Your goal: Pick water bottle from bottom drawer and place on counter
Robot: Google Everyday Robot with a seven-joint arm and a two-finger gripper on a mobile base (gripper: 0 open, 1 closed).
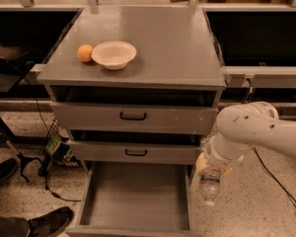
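The water bottle hangs upright below my gripper, to the right of the open bottom drawer and outside its right wall. The gripper is shut on the bottle's upper part; the cap is hidden by it. The white arm reaches in from the right. The drawer is pulled out and its grey bottom is bare. The counter is the grey cabinet top above, higher than the bottle.
A white bowl and an orange sit on the counter's left part. Two shallower drawers with black handles are partly pulled out. Shoes and cables lie on the floor at left. A rail runs behind the counter.
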